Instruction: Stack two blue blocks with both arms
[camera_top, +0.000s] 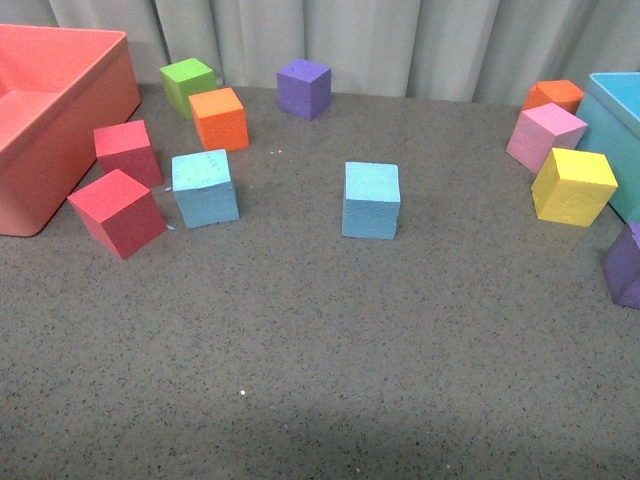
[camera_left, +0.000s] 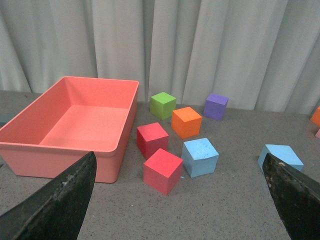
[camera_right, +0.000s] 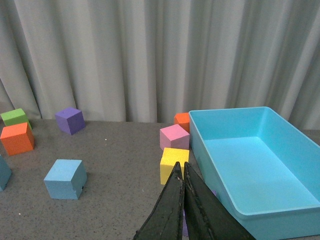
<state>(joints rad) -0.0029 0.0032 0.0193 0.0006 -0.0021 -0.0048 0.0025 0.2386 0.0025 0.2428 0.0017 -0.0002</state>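
Two sky-blue foam blocks rest flat on the grey table (camera_top: 320, 350), with a clear gap between them. The left blue block (camera_top: 205, 187) sits just beside a red cube (camera_top: 118, 212), near the salmon bin (camera_top: 40, 180). The central blue block (camera_top: 371, 199) stands alone at mid-table. Your left gripper (camera_left: 177, 157) hangs above the table, its fingers spread wide and holding nothing. Your right gripper (camera_right: 181, 171) has its fingers pressed together, gripping nothing, with the teal bin (camera_right: 250, 170) close by.
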